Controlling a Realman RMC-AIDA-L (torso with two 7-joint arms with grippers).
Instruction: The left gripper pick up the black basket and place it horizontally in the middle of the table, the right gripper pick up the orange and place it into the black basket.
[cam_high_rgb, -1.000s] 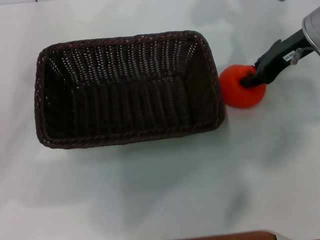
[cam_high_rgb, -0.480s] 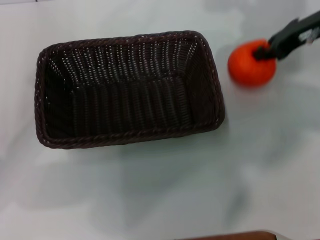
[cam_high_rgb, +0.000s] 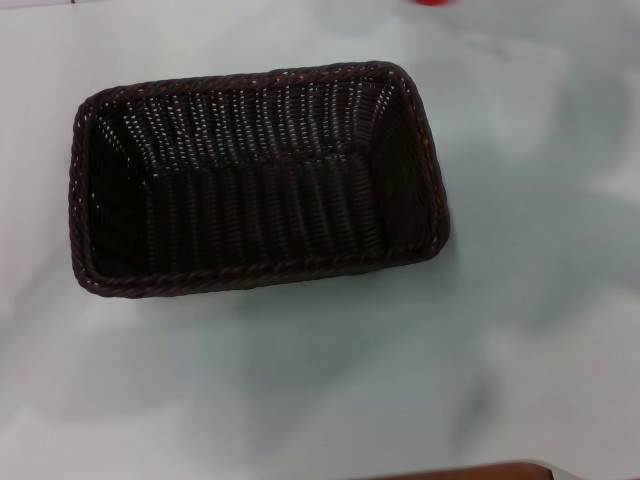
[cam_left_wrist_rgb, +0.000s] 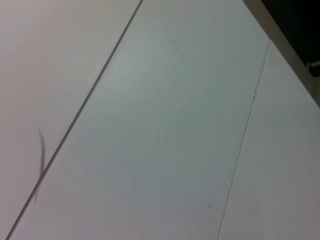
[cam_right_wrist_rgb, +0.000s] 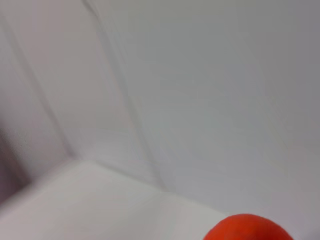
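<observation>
The black basket (cam_high_rgb: 255, 180) lies lengthwise and open side up on the white table (cam_high_rgb: 420, 380) in the head view, with nothing in it. Only a thin sliver of the orange (cam_high_rgb: 432, 2) shows at the top edge of the head view, beyond the basket's far right corner. The orange also shows in the right wrist view (cam_right_wrist_rgb: 247, 229), close to the camera, in front of pale blurred surfaces. Neither gripper shows in any view. The left wrist view holds only white panels and a dark area at the top right corner.
A brown edge (cam_high_rgb: 470, 472) shows at the bottom of the head view. White table lies in front of and to the right of the basket. The left wrist view shows white panels (cam_left_wrist_rgb: 165, 130) with thin seams and a dark strip at one corner.
The right gripper carried the orange off the table beside the basket's right end, up and away, until both left the head view except for a sliver of orange. The basket has not moved.
</observation>
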